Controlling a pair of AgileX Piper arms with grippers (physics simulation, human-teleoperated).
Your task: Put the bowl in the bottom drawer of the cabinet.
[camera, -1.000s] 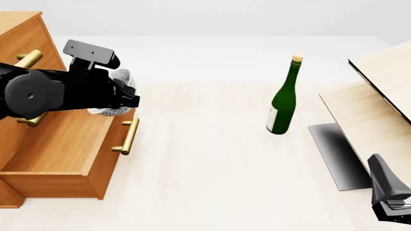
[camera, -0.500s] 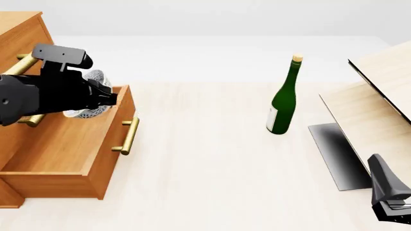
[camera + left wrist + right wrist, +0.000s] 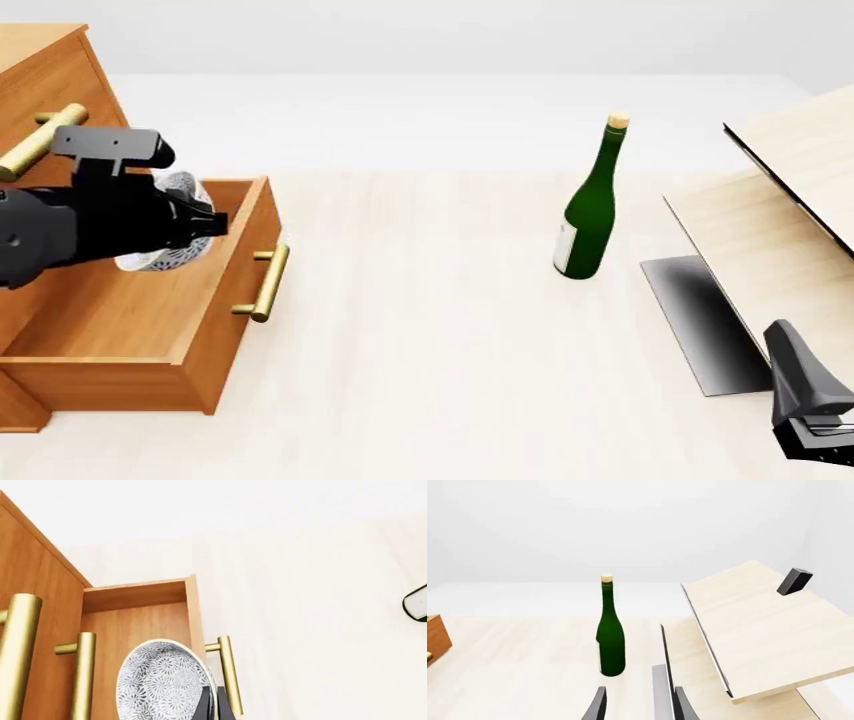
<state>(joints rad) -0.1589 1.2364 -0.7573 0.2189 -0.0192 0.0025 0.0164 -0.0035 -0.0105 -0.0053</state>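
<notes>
Your left gripper (image 3: 187,232) has its fingers pinched on the bowl (image 3: 158,250), held above the open bottom drawer (image 3: 147,300). Lower it to the drawer floor, clear of the walls, before letting go.

Speckled white bowl (image 3: 158,250) hangs tilted over the cabinet's (image 3: 54,75) open bottom drawer (image 3: 147,320).

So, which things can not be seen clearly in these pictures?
- Front view: the left arm covers most of the bowl and its jaws.
- Left wrist view: the bowl is cut off by the picture's edge; the bottom drawer floor beneath is hidden.
- Right gripper: cut off by the edge in both views.
</notes>
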